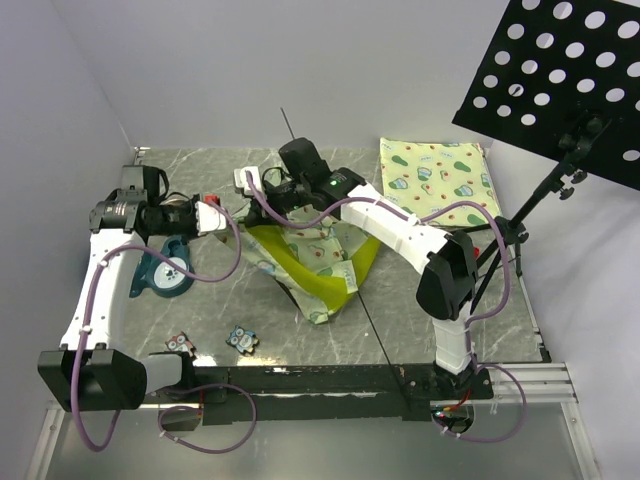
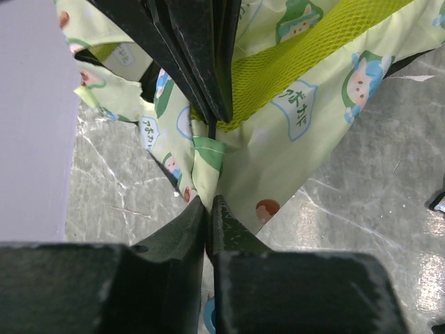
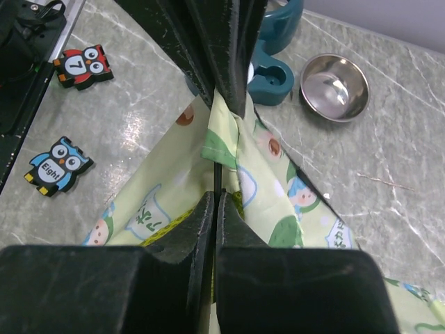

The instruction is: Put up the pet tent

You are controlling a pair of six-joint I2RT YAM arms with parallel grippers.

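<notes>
The pet tent [image 1: 310,265] lies crumpled mid-table, with pale green cartoon-print fabric and lime mesh [image 2: 299,59]. My left gripper [image 2: 208,202] sits at the tent's left edge. Its jaws are almost together, pinching a fabric hem [image 2: 201,156]. My right gripper [image 3: 217,195] is shut on a thin black pole [image 3: 217,177] that runs into the fabric sleeve. The pole's end [image 1: 288,122] sticks up behind the grippers in the top view. The two grippers face each other closely; the right fingers [image 2: 198,62] fill the top of the left wrist view.
A flat printed mat [image 1: 435,175] lies at the back right under a black perforated stand [image 1: 560,80]. A teal bowl holder [image 1: 165,272] and a steel bowl [image 3: 334,78] sit left of the tent. Two owl tiles [image 1: 240,340] [image 1: 180,345] lie near the front edge.
</notes>
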